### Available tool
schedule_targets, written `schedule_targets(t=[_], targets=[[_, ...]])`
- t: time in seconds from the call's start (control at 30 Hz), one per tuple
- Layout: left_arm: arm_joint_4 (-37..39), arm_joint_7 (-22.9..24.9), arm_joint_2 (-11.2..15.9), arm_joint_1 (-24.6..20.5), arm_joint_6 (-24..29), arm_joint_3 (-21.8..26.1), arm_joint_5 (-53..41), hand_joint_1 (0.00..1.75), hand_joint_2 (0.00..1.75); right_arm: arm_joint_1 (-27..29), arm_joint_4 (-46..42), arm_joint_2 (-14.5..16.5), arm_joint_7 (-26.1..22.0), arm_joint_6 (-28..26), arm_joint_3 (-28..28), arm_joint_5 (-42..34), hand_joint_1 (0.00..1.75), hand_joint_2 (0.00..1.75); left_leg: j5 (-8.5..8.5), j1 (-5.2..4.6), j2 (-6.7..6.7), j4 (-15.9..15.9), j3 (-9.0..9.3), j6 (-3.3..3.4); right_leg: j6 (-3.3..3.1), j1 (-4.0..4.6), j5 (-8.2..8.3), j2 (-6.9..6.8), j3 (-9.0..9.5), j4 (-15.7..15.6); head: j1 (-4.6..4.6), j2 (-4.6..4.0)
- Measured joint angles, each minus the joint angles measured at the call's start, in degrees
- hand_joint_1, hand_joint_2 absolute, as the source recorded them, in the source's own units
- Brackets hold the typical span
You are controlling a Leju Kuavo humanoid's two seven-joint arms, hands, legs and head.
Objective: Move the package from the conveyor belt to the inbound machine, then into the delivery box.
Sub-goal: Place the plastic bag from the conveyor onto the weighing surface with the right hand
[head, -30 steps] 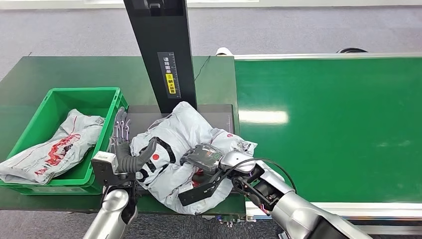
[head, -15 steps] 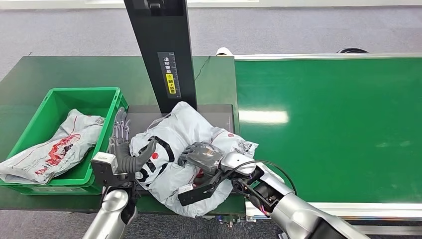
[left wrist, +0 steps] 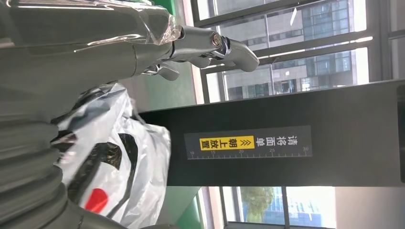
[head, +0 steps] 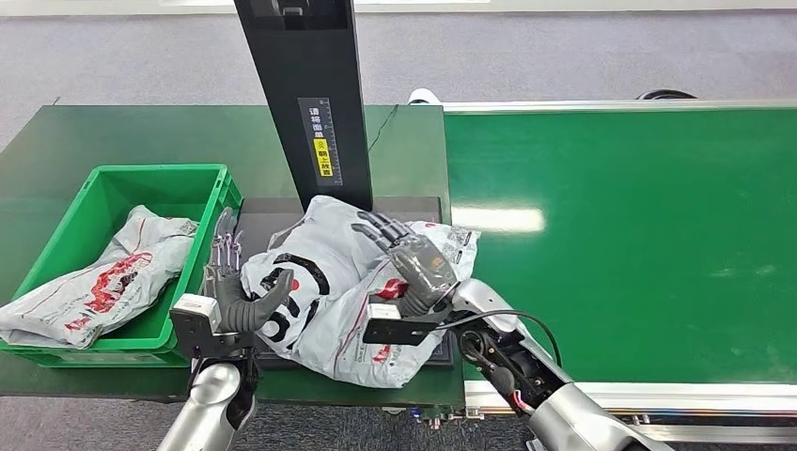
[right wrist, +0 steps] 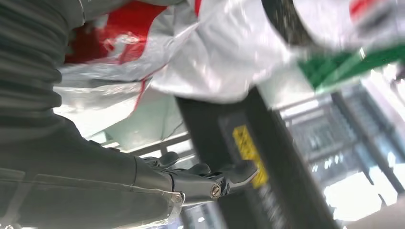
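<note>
Two hands, left hand and right hand, fingers spread, flank the package on the machine; the box remains ahead.

The black column of the inbound machine ran off the top of the head view, so its upper part went unseen. The grey package covered most of the dark platform beneath it. The green box lost its left corner to the frame edge, along with the end of the bag inside it. In the right wrist view the package was smeared with blur, and the yellow label there was unreadable. How firmly the left hand pressed the package could not be told.
</note>
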Motion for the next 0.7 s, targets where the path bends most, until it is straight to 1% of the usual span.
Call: schedule_targets(t=[0.1,0.27,0.7], targets=[[0.0,0.0,0.0,0.0,-0.1,0.0,0.0,0.0,1.75,1.3,-2.7,-0.8,-0.4,0.0,-3.0,-0.5,0.0,1.75,0.0,0.0,0.01,0.0,0.0,0.0,0.0,0.0,0.0,0.0,-0.01,0.0,0.01,0.0],[0.0,0.0,0.0,0.0,-0.1,-0.1,0.0,0.0,1.75,2.5,-5.1,-1.5,-0.6,0.0,-5.1,-0.6,0.0,1.75,0.0,0.0,0.01,0.0,0.0,0.0,0.0,0.01,0.0,0.0,-0.02,0.0,0.0,0.0],[0.0,0.0,0.0,0.0,-0.1,-0.6,0.0,0.0,1.75,3.2,-6.8,-2.1,-0.6,0.0,-6.3,-0.6,0.0,1.75,0.0,0.0,0.01,0.0,-0.02,0.0,0.0,0.0,0.0,0.0,-0.03,0.0,0.0,0.0]])
